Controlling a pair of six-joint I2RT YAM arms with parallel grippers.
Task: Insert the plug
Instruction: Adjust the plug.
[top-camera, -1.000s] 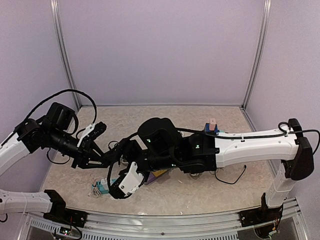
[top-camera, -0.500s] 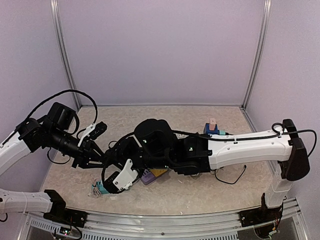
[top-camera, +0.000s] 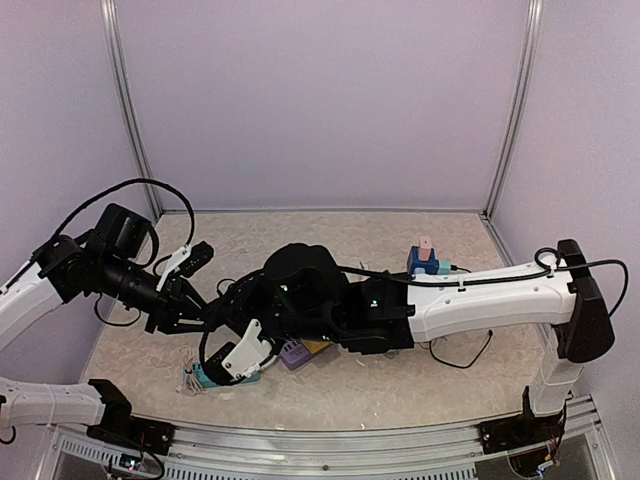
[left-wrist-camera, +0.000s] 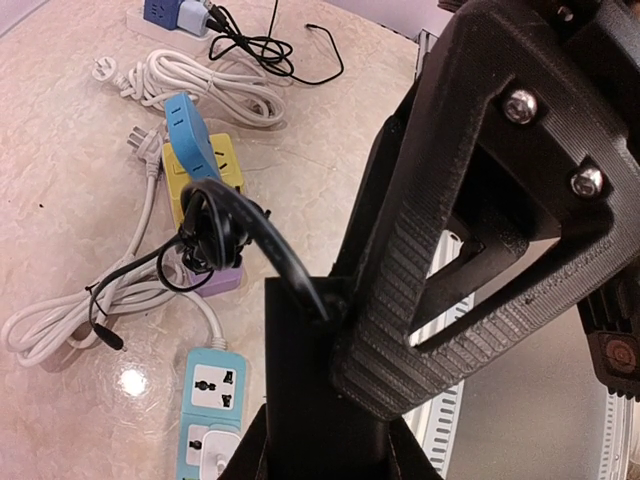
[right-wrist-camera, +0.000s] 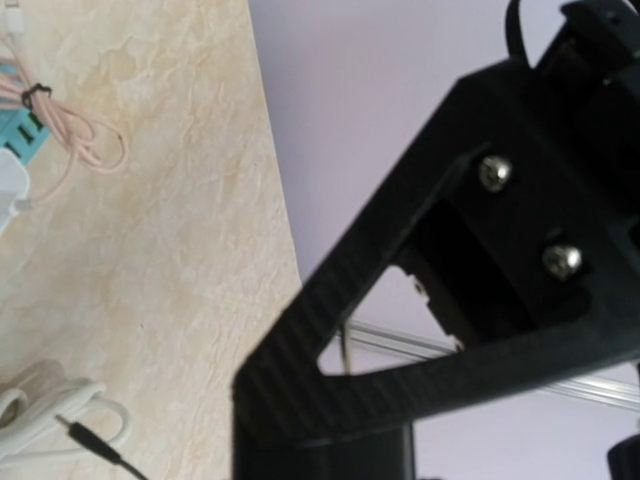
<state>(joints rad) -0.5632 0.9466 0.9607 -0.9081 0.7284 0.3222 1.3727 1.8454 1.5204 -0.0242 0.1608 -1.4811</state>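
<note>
my left hand pinching smooth black power adapter, its cord looped ahead | flat teal plastic power strip on glossy marbled beige tabletop | my right hand: cannot tell

power strip sits by the desk's near edge, left side; socket cube way over near the far right corner

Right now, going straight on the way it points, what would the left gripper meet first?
Probably the right arm's wrist, close ahead of the left gripper in the top view; heights are unclear, so it might pass beneath.
</note>
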